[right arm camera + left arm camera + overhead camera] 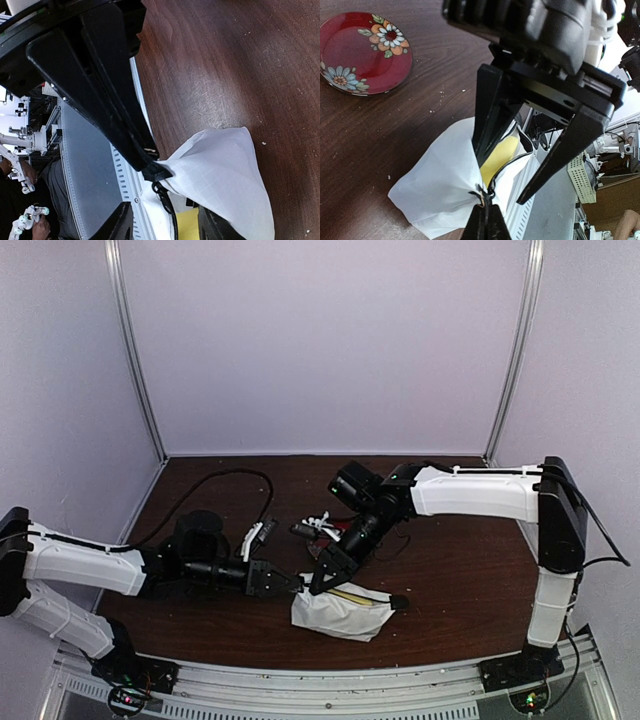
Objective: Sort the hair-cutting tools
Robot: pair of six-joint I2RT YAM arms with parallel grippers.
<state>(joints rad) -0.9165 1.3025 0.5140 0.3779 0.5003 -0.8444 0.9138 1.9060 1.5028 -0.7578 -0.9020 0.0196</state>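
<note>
A white zip pouch [340, 610] with a yellow lining [501, 155] lies near the table's front edge. My left gripper [292, 585] is shut on the pouch's zipper end [487, 200], fingers pressed together. My right gripper [328, 575] is open above the pouch mouth. In the left wrist view one of its fingers [490, 115] reaches into the opening and the other finger [560, 150] stays outside. In the right wrist view the pouch [220, 170] hangs from the left gripper [155, 170]. A small dark object [303, 530] lies behind the grippers; I cannot identify it. The scissors and clipper are not clearly visible.
A red flowered plate [365, 52] sits on the brown table [450, 570] beyond the pouch. A black round object [200, 530] with a looping cable [240, 478] is at the left. Small white pieces [258, 536] lie mid-table. The front rail [330, 680] is close.
</note>
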